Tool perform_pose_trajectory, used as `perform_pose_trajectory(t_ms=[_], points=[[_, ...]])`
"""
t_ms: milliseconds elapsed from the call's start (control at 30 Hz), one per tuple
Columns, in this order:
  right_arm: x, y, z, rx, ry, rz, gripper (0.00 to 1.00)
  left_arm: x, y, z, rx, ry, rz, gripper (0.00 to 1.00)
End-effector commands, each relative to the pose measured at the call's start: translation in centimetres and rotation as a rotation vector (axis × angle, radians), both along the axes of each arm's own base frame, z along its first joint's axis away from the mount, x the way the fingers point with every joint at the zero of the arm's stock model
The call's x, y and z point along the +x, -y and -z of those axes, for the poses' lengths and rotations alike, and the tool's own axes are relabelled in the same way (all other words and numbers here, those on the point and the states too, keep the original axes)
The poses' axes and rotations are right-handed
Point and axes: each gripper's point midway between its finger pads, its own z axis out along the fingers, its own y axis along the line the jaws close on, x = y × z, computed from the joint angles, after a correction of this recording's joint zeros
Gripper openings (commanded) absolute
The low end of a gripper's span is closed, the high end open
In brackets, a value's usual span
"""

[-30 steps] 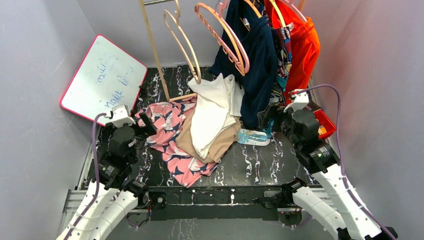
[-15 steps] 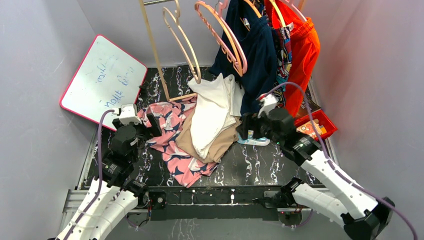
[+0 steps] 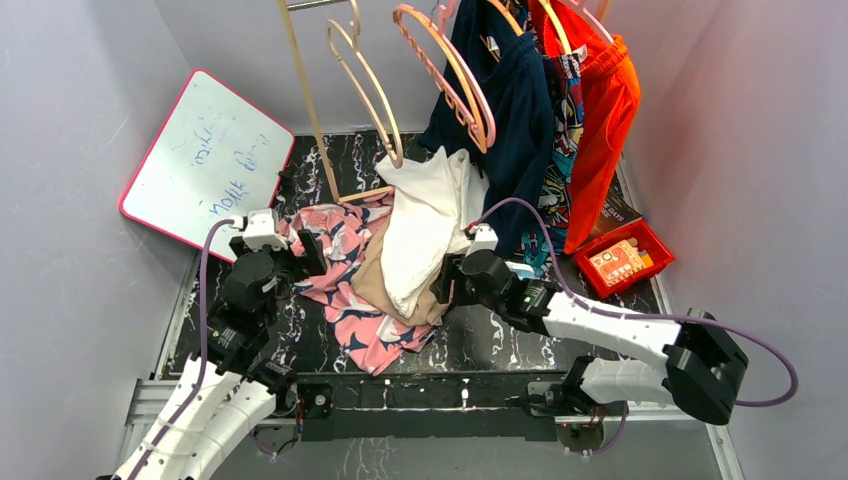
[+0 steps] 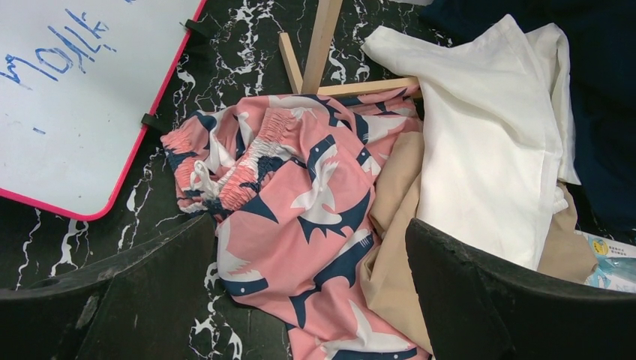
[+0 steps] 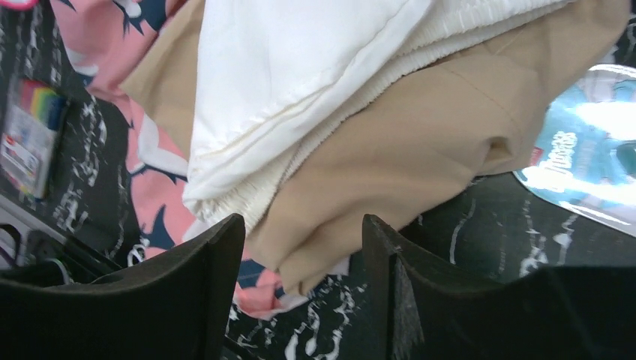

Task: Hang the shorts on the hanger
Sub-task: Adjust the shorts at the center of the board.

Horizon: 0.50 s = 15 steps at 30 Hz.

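The white shorts (image 3: 425, 225) lie on top of a clothes pile at mid-table, over tan shorts (image 3: 450, 285) and a pink navy-patterned garment (image 3: 345, 265). The pale wooden hanger (image 3: 372, 95) hangs empty from the rack above the pile. My left gripper (image 3: 308, 250) is open and empty at the pile's left edge, over the pink garment (image 4: 300, 195). The white shorts (image 4: 487, 142) show to its right. My right gripper (image 3: 446, 283) is open at the pile's right edge. Its jaws straddle the tan shorts' hem (image 5: 337, 247), with the white shorts' waistband (image 5: 345, 124) just beyond.
A whiteboard (image 3: 205, 160) leans at the back left. Pink notched hangers (image 3: 455, 75), a navy garment (image 3: 510, 110) and an orange garment (image 3: 605, 100) hang at the back. A red tray (image 3: 655, 255) sits at the right. A blue packet (image 5: 585, 157) lies beside the pile.
My right arm has swung from the right side leftward and down to the pile's right edge. My left gripper has shifted slightly right towards the pink garment.
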Motion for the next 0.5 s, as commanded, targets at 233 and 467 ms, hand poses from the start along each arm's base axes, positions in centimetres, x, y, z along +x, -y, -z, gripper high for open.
perform_pose_trajectory(t_ms=[233, 467], points=[[3.4, -3.9, -0.7, 0.27, -0.066, 0.23, 0.62, 0.2, -0.1, -0.3, 0.001, 0.026, 0.001, 0.98], [4.9, -4.6, 0.9, 0.266, -0.114, 0.265, 0.55, 0.2, 0.0, -0.2, 0.0, 0.026, 0.003, 0.98]])
